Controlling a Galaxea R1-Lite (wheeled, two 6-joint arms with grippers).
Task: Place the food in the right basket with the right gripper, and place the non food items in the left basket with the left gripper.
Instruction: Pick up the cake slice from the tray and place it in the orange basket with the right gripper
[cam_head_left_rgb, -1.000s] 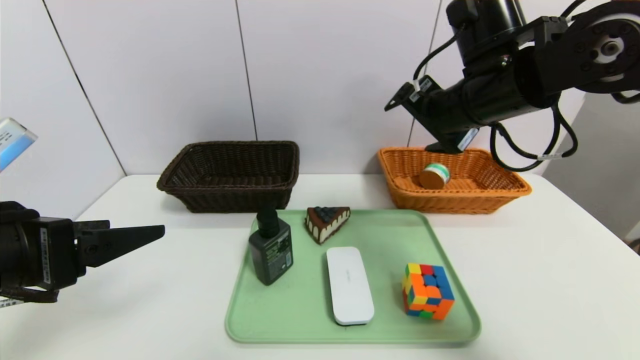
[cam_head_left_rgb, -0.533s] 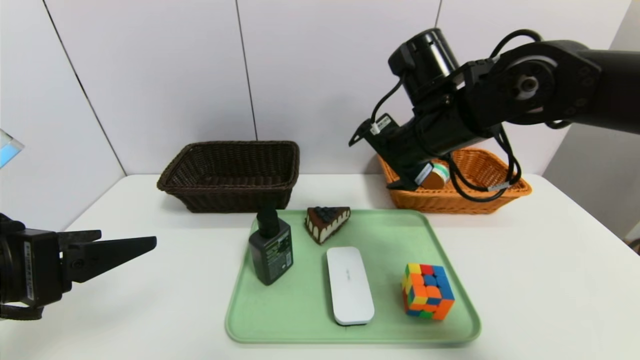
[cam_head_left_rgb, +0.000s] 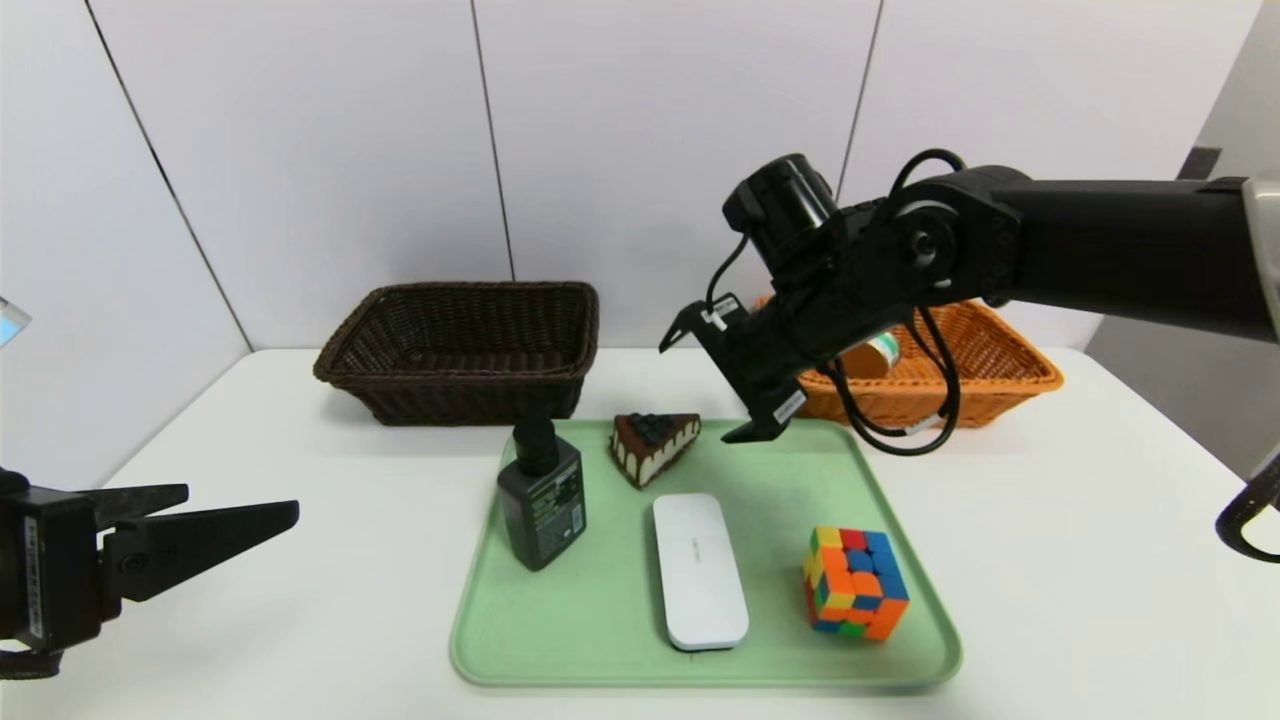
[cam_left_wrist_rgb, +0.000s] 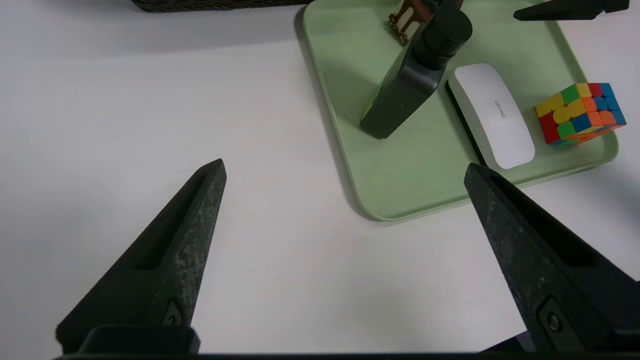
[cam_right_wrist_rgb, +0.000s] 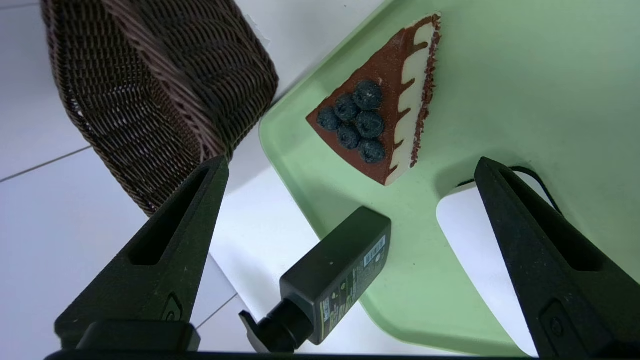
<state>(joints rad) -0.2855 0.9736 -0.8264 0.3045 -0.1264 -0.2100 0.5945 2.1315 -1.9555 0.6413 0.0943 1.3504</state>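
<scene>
The chocolate cake slice topped with blueberries (cam_head_left_rgb: 652, 445) lay at the far edge of the pale green plastic tray (cam_head_left_rgb: 590, 640), mid-counter, likely the food left to sort. The right tool (cam_head_left_rgb: 705, 385), released wide, hung over it, angled down for a grasp. The left tool (cam_head_left_rgb: 215, 515), also released, waited by the white counter's (cam_head_left_rgb: 1100, 560) left edge. Plain white panelled walls stood behind.

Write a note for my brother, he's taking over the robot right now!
Right claw: open, empty, above the cake slice.
Left claw: open, empty, parked off the tray's left side.
Done: one small jar is in the orange basket.
Left: cake to the orange basket; dark bottle, white case and cube to the brown basket, still empty.
</scene>
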